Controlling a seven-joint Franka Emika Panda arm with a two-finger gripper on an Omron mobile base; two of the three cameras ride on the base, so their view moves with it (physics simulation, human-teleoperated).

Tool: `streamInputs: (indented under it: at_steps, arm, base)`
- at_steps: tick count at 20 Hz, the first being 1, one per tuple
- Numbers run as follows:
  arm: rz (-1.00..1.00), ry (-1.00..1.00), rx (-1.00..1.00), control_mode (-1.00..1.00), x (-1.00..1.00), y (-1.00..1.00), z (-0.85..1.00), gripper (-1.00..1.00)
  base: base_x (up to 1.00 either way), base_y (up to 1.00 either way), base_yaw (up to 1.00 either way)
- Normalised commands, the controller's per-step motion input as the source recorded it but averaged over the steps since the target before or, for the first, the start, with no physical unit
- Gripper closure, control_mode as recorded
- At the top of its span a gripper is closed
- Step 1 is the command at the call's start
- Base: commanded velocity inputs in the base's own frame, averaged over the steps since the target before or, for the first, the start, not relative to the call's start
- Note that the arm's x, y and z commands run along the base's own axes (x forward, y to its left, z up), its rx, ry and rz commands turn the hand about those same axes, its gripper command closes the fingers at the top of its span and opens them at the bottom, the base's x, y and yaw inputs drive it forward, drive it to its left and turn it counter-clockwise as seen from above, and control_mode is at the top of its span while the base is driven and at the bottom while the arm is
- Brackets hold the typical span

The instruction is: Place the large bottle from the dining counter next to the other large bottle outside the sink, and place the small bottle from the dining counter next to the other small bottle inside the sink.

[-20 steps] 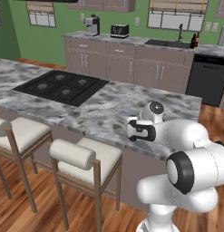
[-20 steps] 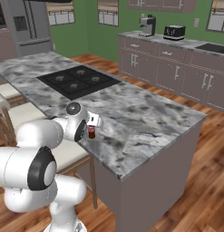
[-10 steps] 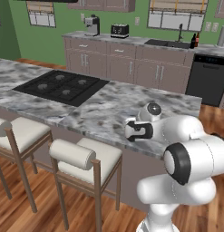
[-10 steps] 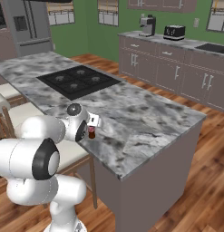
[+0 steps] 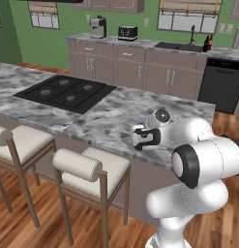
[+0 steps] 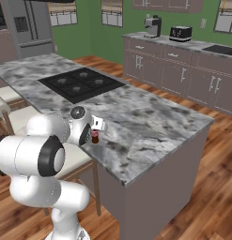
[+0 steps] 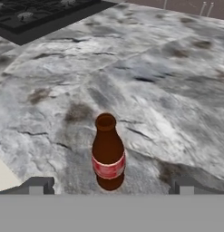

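Note:
A short brown bottle [image 7: 108, 156] with a red label stands upright on the grey marble dining counter [image 6: 150, 122], near its front edge. My gripper [image 7: 111, 188] is open, with its two dark fingertips [image 7: 37, 186] low on either side of the bottle and apart from it. From the right base view the bottle [image 6: 95, 138] sits just below the hand [image 6: 96, 126]. In the left base view the hand [image 5: 141, 138] hovers over the counter edge. Far behind, two dark bottles [image 5: 207, 43] stand beside the sink [image 5: 181, 46].
A black cooktop [image 5: 65, 92] is set into the counter to the left. Two cushioned stools [image 5: 87, 169] stand along the counter's near side. A coffee machine [image 5: 97, 27] and a toaster [image 5: 126, 33] sit on the back counter, with a dishwasher [image 5: 220, 82] under it.
The arm's elbow has swung a little and the hand has shifted slightly at the counter edge. The gripper stays open and the bottle has not moved.

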Motion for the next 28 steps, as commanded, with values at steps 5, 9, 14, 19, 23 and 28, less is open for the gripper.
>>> streamInputs:
  at_steps: [5,9,14,19,23,28]
  arm:
    - [0.0,0.0,0.0,-1.0,0.11,0.06,-0.08,-1.0]
    - [0.0,0.0,0.0,-1.0,0.1,0.06,-0.12,-1.0]
    - [0.0,0.0,0.0,-1.0,0.13,0.01,-0.11,-1.0]
    - [0.0,0.0,0.0,-1.0,0.12,0.0,-0.09,-1.0]
    - [0.0,0.0,0.0,-1.0,0.08,0.0,-0.08,-1.0]
    - [0.0,0.0,0.0,-1.0,0.07,0.0,-0.06,-1.0]
  base:
    - [0.0,0.0,0.0]
    - [0.0,0.0,0.0]
    - [0.0,0.0,0.0]
    - [0.0,0.0,0.0]
    - [0.0,0.0,0.0]
    - [0.0,0.0,0.0]
